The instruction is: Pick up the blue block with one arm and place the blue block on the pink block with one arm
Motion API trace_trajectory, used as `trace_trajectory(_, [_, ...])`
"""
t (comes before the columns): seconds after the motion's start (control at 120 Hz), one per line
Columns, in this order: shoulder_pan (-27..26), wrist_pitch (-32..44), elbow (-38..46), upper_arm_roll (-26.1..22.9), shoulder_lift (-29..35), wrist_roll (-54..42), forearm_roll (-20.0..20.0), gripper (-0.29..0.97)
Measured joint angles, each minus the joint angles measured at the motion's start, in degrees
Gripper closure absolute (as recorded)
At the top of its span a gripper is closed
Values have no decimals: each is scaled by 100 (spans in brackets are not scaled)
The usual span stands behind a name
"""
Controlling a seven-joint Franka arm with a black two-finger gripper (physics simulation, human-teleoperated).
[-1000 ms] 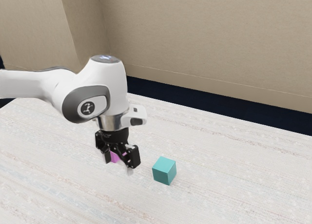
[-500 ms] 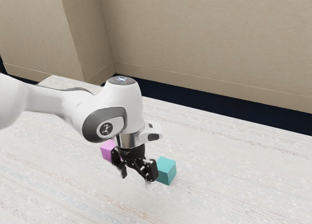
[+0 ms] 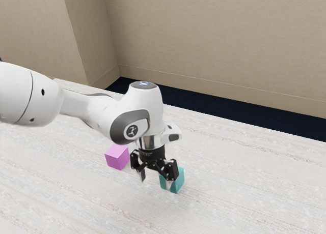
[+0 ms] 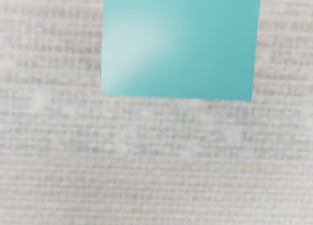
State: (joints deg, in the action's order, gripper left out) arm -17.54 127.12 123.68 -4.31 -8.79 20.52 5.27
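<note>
Low over the bench (image 3: 254, 188), the jaws hang spread wide at the blue block (image 3: 177, 179), which sits ungripped on the bench. They have swung here from the pink block (image 3: 117, 157) just beyond, now uncovered, so closing on blue looks next.

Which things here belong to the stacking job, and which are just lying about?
Job: blue block, pink block, gripper, open at the blue block.
Not part of it: table, back wall.
</note>
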Motion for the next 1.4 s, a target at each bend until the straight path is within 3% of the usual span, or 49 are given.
trace_trajectory(0.9, [163,-115,-1516,-17,-1584,155,-343,0])
trace_trajectory(1.075, [172,-170,-1562,-18,-1646,164,-357,25])
trace_trajectory(1.4, [181,-278,-1561,-26,-1530,232,-465,37])
